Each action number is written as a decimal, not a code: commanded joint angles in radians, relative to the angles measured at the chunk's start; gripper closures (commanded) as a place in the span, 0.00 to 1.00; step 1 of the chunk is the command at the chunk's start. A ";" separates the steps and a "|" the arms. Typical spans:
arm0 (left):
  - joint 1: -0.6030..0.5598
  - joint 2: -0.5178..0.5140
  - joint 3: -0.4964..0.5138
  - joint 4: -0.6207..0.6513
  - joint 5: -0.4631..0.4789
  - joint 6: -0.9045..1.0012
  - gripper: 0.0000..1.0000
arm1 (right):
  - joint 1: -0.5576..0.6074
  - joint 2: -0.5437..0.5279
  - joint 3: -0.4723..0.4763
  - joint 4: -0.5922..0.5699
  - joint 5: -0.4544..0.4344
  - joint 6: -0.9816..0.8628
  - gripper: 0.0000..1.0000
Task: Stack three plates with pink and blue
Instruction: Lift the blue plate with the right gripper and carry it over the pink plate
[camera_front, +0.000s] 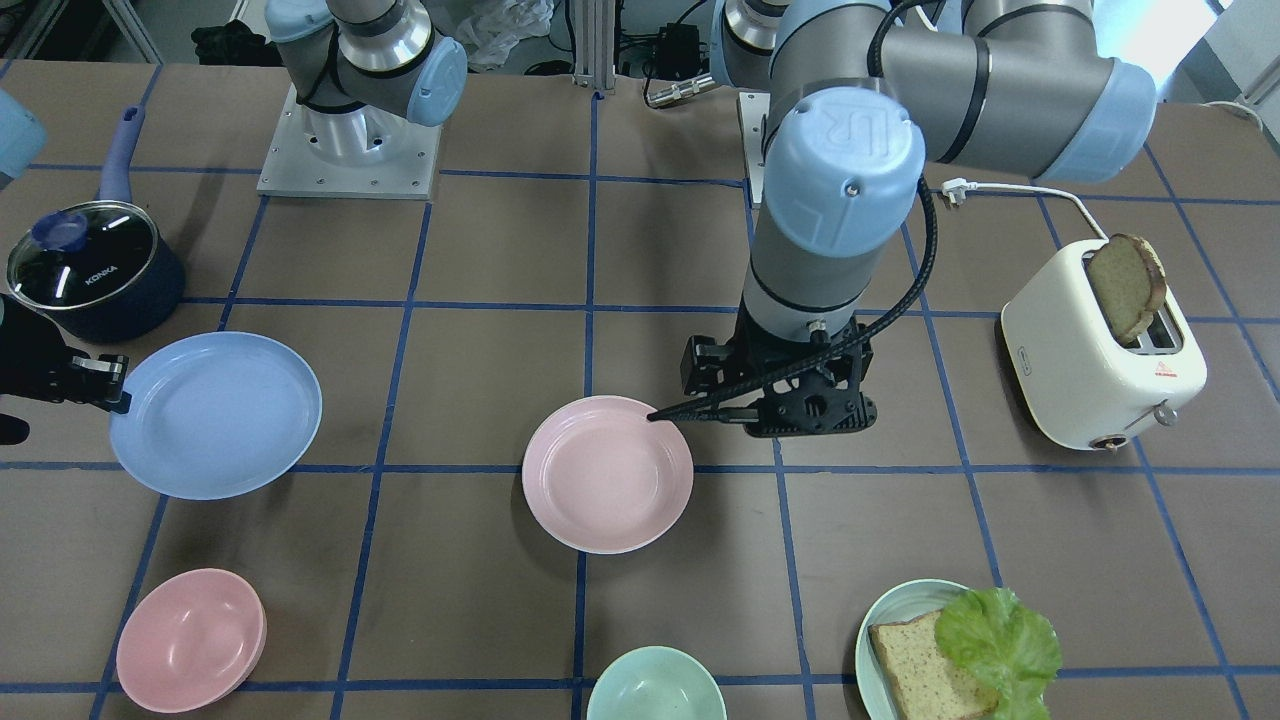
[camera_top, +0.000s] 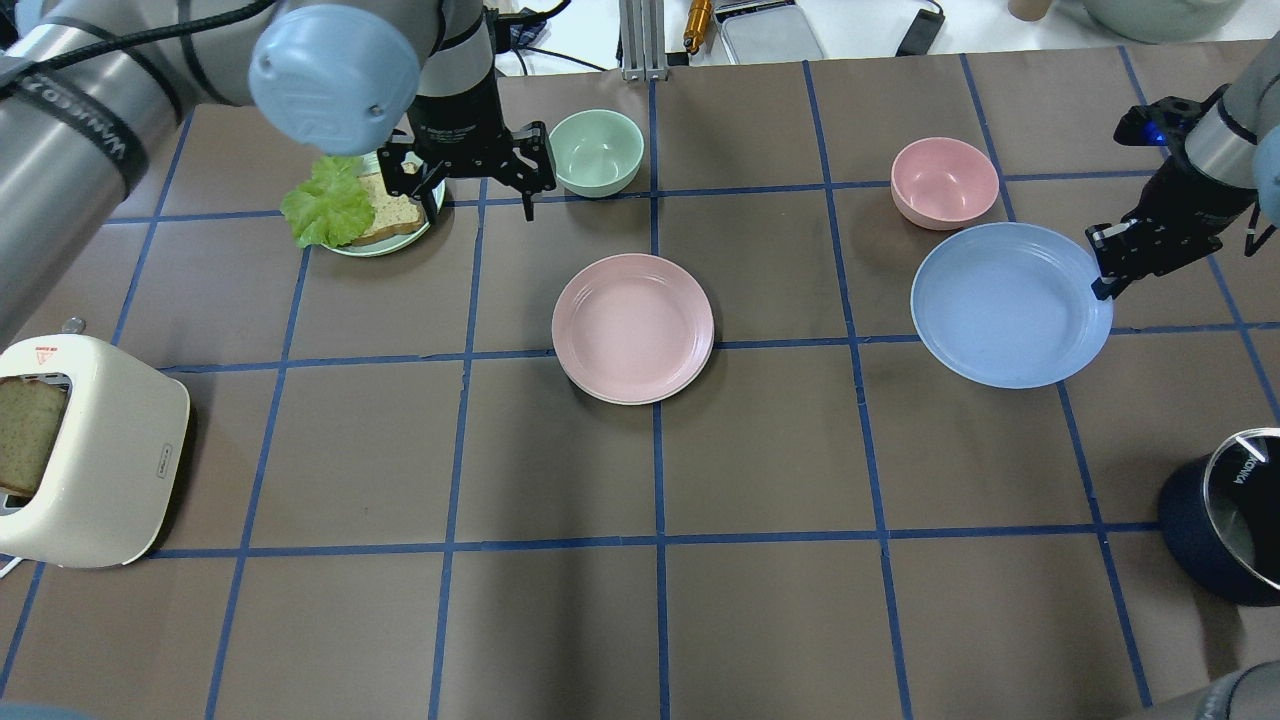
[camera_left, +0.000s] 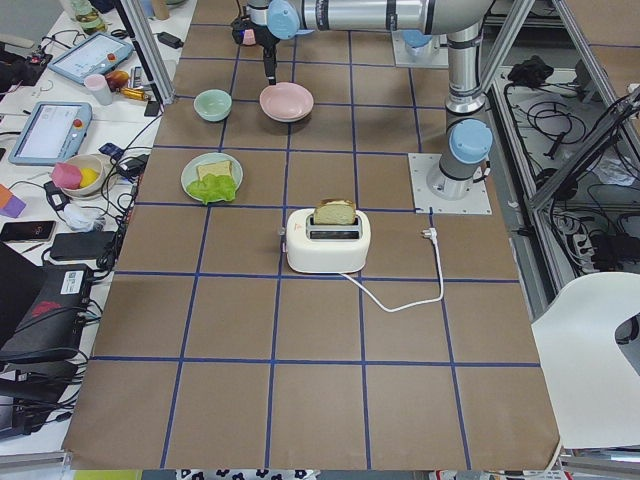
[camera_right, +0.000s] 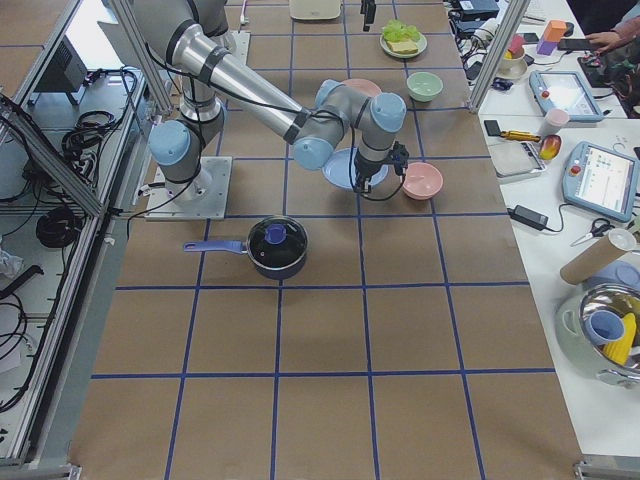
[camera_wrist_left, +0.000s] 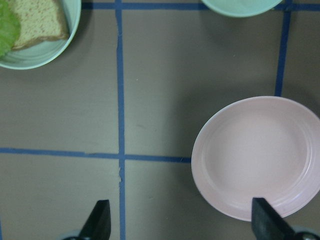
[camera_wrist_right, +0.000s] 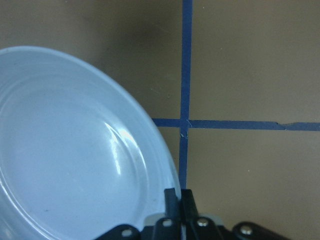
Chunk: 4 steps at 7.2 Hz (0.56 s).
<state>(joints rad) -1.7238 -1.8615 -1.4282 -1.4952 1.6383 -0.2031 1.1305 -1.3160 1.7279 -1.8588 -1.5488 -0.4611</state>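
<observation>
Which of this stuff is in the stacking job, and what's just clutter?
Job: pink plate; blue plate, pinched by right gripper; left gripper, open.
Clutter: pink bowl; mint bowl; teal plate with bread and lettuce; toaster; pot.

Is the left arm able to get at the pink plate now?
Probably yes: the open left claw hovers over the edge of the pink plate, and nothing lies between them.
</observation>
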 joint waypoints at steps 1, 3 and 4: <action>0.068 0.173 -0.217 0.102 -0.018 0.107 0.00 | 0.104 -0.002 -0.001 0.000 0.006 0.130 1.00; 0.095 0.232 -0.192 0.035 -0.020 0.105 0.00 | 0.278 -0.003 -0.004 -0.006 0.100 0.347 1.00; 0.095 0.249 -0.137 -0.078 -0.026 0.105 0.00 | 0.389 0.004 -0.010 -0.032 0.120 0.515 1.00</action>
<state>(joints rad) -1.6346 -1.6405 -1.6110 -1.4717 1.6182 -0.1001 1.3935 -1.3177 1.7235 -1.8691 -1.4665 -0.1242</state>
